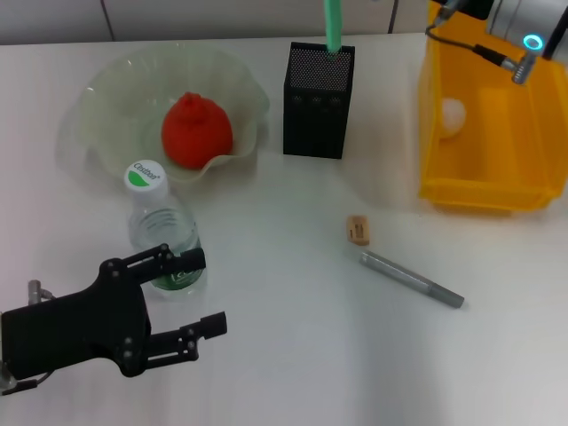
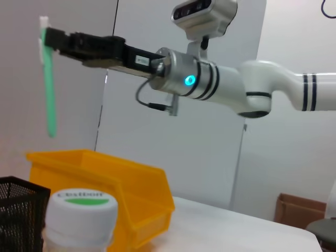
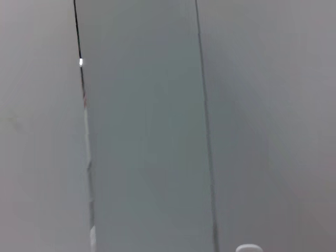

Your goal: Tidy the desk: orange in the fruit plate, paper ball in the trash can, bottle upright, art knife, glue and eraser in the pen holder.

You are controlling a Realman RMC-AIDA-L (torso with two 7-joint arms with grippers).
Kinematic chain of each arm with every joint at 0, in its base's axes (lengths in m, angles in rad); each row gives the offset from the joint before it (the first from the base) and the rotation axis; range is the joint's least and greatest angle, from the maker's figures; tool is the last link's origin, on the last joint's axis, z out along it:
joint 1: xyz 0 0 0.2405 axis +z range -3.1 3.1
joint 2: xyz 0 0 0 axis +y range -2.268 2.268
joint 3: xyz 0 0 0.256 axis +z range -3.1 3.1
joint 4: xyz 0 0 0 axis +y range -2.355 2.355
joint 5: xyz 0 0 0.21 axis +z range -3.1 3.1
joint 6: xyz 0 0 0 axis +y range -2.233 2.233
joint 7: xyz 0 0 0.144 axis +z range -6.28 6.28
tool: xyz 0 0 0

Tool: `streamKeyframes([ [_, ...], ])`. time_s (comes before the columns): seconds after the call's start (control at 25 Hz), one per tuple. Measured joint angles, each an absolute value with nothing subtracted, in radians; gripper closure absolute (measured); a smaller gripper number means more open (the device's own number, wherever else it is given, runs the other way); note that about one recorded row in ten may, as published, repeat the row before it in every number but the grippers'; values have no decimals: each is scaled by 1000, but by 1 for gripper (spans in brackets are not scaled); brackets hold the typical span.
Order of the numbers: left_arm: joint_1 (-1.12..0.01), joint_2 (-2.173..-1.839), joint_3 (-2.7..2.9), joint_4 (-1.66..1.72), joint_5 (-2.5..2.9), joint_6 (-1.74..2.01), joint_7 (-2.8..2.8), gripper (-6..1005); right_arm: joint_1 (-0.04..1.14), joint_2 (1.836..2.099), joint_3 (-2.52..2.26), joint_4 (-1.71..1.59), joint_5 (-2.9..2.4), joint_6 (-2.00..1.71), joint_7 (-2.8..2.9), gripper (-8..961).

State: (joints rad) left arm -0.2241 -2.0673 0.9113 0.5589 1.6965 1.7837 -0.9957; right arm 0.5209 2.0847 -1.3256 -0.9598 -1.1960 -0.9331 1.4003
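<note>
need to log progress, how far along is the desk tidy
Done: the orange sits in the fruit plate, a white paper ball lies in the yellow bin, and the bottle stands upright by the open left gripper. In hand: the right gripper holds a green stick above the pen holder. Left: the eraser and grey art knife on the table.

Bright, even overhead light washes the white desk (image 1: 293, 355) nearly flat, leaving only soft, short shadows beside the pen holder (image 1: 317, 100) and yellow bin (image 1: 488, 191). The glassy plate (image 1: 106, 106) blooms pale against the surface. In the left wrist view the bottle cap (image 2: 82, 206) sits close and blurred. The right wrist view shows a dull grey wall (image 3: 147, 126), soft throughout.
</note>
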Motion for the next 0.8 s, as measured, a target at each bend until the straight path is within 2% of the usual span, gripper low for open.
streamKeyframes([
  [0.08,-224,-2068,911,559,1709,1783,-996,212,567,2084,-1324,-805,-1058,-936,1202,772],
  [0.48,-227,-2068,911,556,1713,1782,-995,215,724,2086,-1234,-473,-1031,-927,1029,770],
  [0.8,-233,-2068,911,545,1714,1781,-990,215,744,2089,-1232,-418,-1029,-926,1001,750],
])
